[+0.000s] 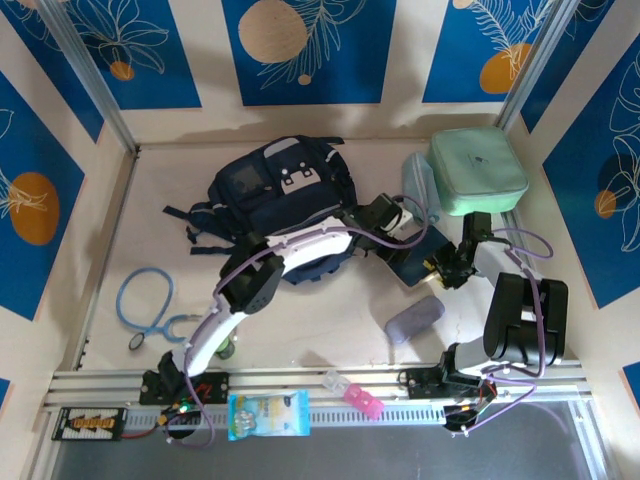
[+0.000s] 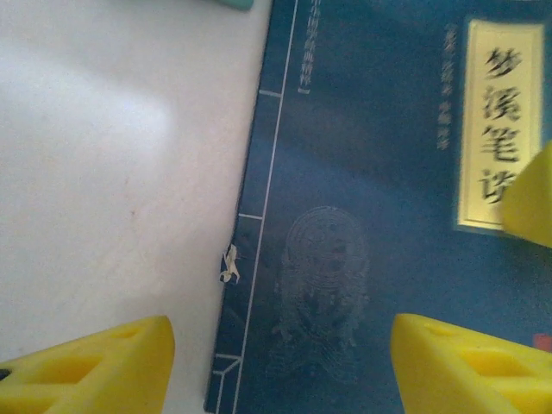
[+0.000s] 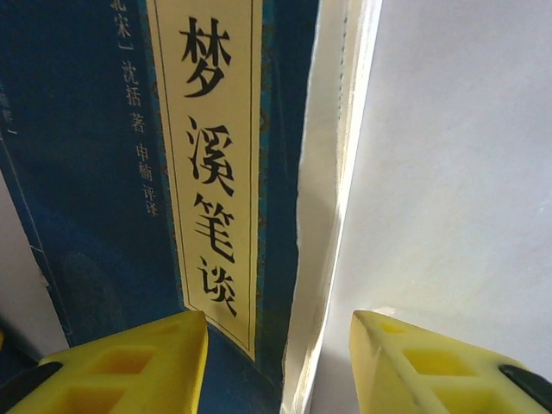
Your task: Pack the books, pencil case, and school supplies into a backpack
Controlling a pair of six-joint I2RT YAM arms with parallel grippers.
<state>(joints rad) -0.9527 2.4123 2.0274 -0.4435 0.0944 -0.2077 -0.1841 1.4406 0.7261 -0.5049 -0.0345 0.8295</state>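
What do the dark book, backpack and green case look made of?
The book looks like paper: matte printed cover, pale page edges along one side. The backpack looks like soft woven fabric, maybe nylon: folds and straps. The green case has a smooth rounded shell; material unclear.

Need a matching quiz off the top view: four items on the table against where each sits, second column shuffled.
Things:
1. backpack
2. mint-green case
3. grey pouch
4. blue looped tube

Places:
A. left side of the table
B. far right corner
C. far side, centre
D. near side, right of centre

Pairs: 1-C, 2-B, 3-D, 4-A
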